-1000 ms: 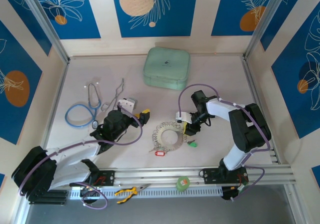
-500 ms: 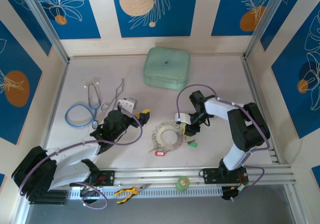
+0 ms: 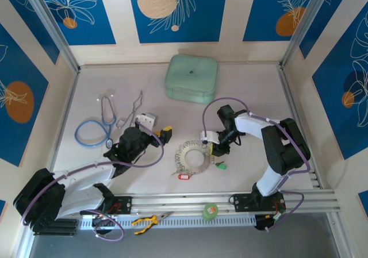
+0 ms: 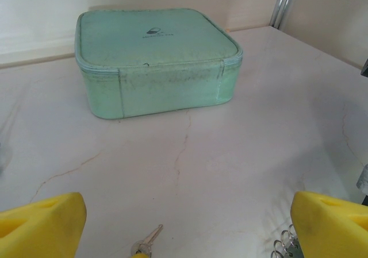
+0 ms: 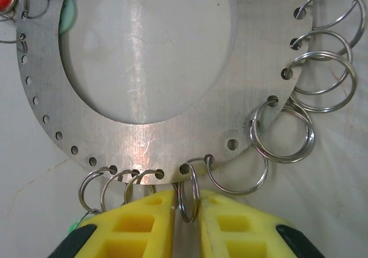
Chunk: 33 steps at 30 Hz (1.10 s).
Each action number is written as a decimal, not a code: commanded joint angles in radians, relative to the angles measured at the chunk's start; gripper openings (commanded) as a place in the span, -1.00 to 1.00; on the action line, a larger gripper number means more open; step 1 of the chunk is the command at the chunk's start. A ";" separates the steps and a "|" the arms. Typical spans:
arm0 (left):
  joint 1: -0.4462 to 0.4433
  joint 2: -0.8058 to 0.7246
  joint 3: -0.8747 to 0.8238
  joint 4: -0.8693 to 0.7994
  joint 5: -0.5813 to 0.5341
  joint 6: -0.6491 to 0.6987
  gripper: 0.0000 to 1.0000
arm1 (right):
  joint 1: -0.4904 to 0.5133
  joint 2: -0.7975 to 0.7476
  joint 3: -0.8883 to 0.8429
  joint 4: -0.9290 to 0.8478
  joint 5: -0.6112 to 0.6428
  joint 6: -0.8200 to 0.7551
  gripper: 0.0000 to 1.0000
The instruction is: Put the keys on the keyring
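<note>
Low centre in the right wrist view, our right gripper point(image 5: 187, 212) is closing on one loop point(image 5: 180, 200) of the keyring point(image 5: 144, 146); we should grip squarely, without twisting. Our left gripper point(image 4: 187, 223) stands wide.

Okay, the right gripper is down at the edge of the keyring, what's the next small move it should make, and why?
Probably squeeze the right gripper firmly onto the small loop standing between its yellow fingers. That loop hangs from a hole at the edge of the keyring, and the fingers sit close on both sides, though I cannot tell if they pinch it yet.
</note>
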 commanded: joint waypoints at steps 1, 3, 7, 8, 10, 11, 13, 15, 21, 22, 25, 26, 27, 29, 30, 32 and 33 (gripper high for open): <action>0.011 0.001 -0.011 0.027 0.003 0.010 0.82 | 0.009 -0.014 -0.003 -0.028 -0.037 -0.014 -0.66; 0.010 0.001 -0.012 0.025 0.002 0.012 0.82 | 0.010 -0.013 -0.003 -0.028 -0.036 -0.013 -0.70; 0.010 0.000 -0.011 0.023 0.002 0.013 0.82 | 0.014 -0.020 -0.006 -0.028 -0.031 -0.013 -0.83; 0.011 -0.001 -0.011 0.021 0.001 0.013 0.82 | 0.017 -0.027 -0.008 -0.026 -0.028 -0.016 -0.89; 0.010 -0.005 -0.012 0.017 0.001 0.013 0.82 | 0.023 -0.043 -0.015 -0.021 -0.020 -0.016 -0.95; 0.011 -0.008 -0.011 0.014 0.001 0.013 0.81 | 0.027 -0.056 -0.022 -0.015 -0.017 -0.017 -1.00; 0.011 -0.016 -0.009 0.005 0.000 0.016 0.82 | 0.037 -0.090 -0.038 0.003 -0.012 -0.013 -1.00; 0.011 -0.026 -0.007 -0.010 0.000 0.017 0.81 | 0.054 -0.133 -0.063 0.028 -0.011 -0.008 -1.00; 0.011 -0.078 -0.008 -0.061 -0.005 0.026 0.78 | 0.146 -0.296 -0.149 0.138 -0.014 0.059 -1.00; 0.011 -0.091 -0.008 -0.072 -0.004 0.030 0.78 | 0.159 -0.324 -0.162 0.158 -0.019 0.075 -1.00; 0.010 -0.129 -0.010 -0.107 0.013 0.044 0.73 | 0.198 -0.402 -0.198 0.217 -0.037 0.125 -1.00; 0.010 -0.143 -0.007 -0.125 0.024 0.050 0.71 | 0.213 -0.425 -0.208 0.233 -0.043 0.138 -1.00; 0.011 -0.158 -0.002 -0.145 0.039 0.058 0.68 | 0.224 -0.444 -0.215 0.243 -0.050 0.148 -1.00; 0.009 -0.183 0.007 -0.179 0.071 0.081 0.65 | 0.240 -0.477 -0.222 0.262 -0.069 0.172 -1.00; 0.009 -0.197 0.011 -0.193 0.091 0.102 0.65 | 0.250 -0.491 -0.224 0.269 -0.080 0.182 -1.00; 0.009 -0.216 0.017 -0.220 0.129 0.146 0.65 | 0.262 -0.513 -0.225 0.286 -0.106 0.202 -1.00; 0.009 -0.220 0.020 -0.226 0.146 0.166 0.65 | 0.270 -0.521 -0.226 0.295 -0.125 0.214 -1.00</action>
